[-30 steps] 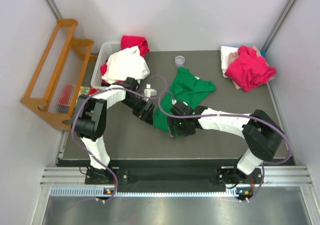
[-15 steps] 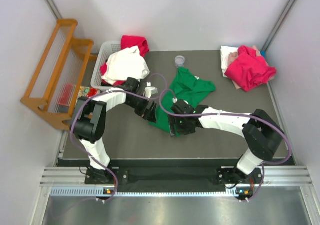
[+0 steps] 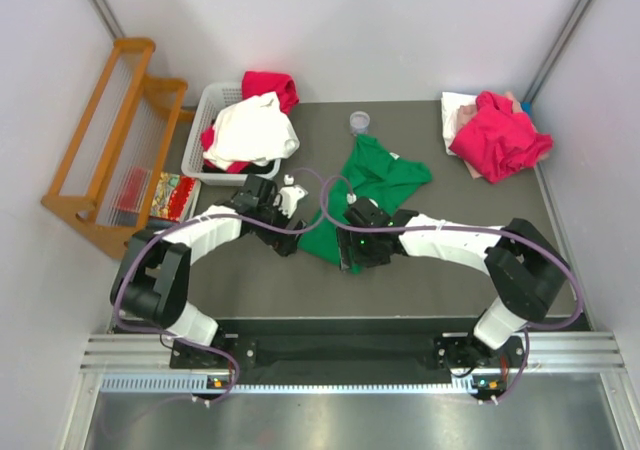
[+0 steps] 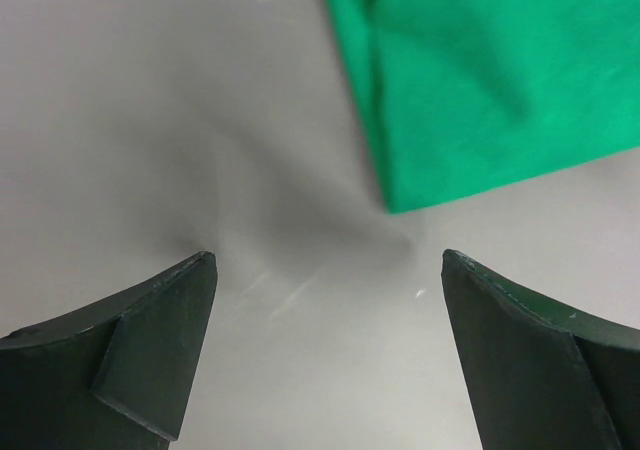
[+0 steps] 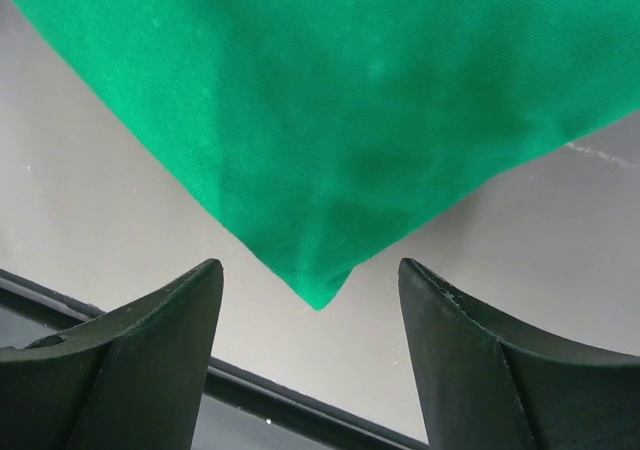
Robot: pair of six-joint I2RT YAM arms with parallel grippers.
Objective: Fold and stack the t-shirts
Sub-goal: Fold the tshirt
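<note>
Left arm's elbow has swung outward; green t-shirt [image 3: 378, 175] lies on the table [image 3: 420, 290], left gripper [image 3: 288, 240] beside its left hem, right gripper [image 3: 350, 260] at its near corner. Left wrist: jaws wide, empty. Right wrist: jaws apart, nothing gripped; corner likely soft and light, so pinch there.

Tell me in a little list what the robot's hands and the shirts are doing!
Green t-shirt: crumpled in the middle, not folded
Left hand: open, over bare table, beside the shirt's edge
Right hand: open, a corner of the shirt between its fingers
Basket: holds a white t-shirt and a red t-shirt
Far right corner: magenta t-shirt heaped on pale shirts
</note>
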